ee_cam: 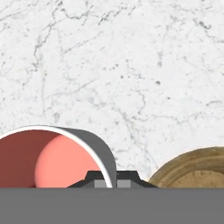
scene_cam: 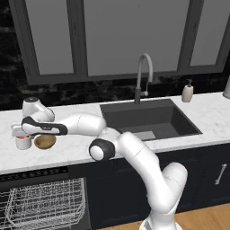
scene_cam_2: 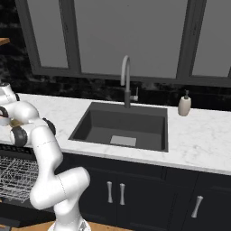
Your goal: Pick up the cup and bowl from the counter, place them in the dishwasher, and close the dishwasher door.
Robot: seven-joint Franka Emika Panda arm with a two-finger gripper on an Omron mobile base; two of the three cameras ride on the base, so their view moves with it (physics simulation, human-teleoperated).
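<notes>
Tool pinched on cup rim; first pick in hand, lift pending.

Leftmost on bench [scene_cam: 67, 150]: cup [scene_cam: 23, 142], white wall, red inside, standing upright near front edge, above open dishwasher [scene_cam: 42, 204]. Tool [ee_cam: 113, 178] closed narrow across cup wall, one fingertip inside rim, one outside, seen in hand view. Just right of cup: bowl [scene_cam: 45, 141], golden-brown, close beside but apparently not touching. Further right: bare marble, then sink [scene_cam: 150, 119] with faucet, soap bottle [scene_cam: 187, 92] well apart. Judged: grasp done, cup not yet raised, bowl untouched. Next move calls for straight lift to clear bowl rim, then carry forward over bench edge and down to wire rack [scene_cam: 45, 206]. Risk: thin rim grip, cup may tilt. Open room above and in front; bowl crowds right side.
</notes>
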